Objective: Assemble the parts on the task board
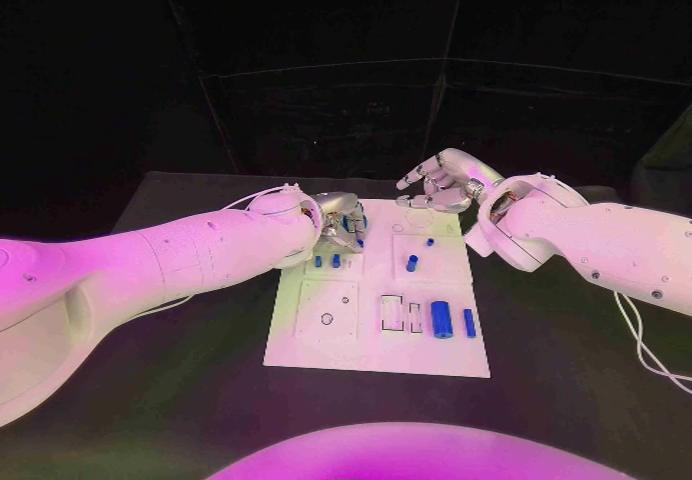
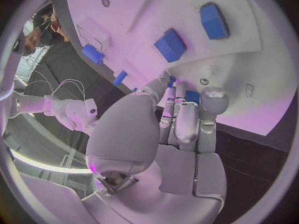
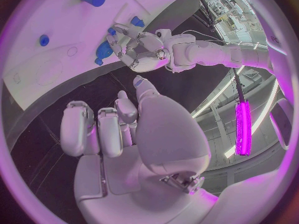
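- Nearest me on the task board [image 1: 378,352], two blue parts [image 1: 441,319] lie side by side near its right edge.
- Farther up, my left hand [image 1: 338,222] rests at the board's left edge, fingers down among small blue pieces [image 1: 326,261]; whether it grips one, I cannot tell.
- Beyond the board's far end, my right hand [image 1: 447,183] hovers, fingers apart and loosely curled, holding nothing.

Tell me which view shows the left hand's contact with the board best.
Right wrist view: the left hand faces the camera, fingers down on the task board. Head view shows its back; its own wrist view shows fingertips among blue parts.
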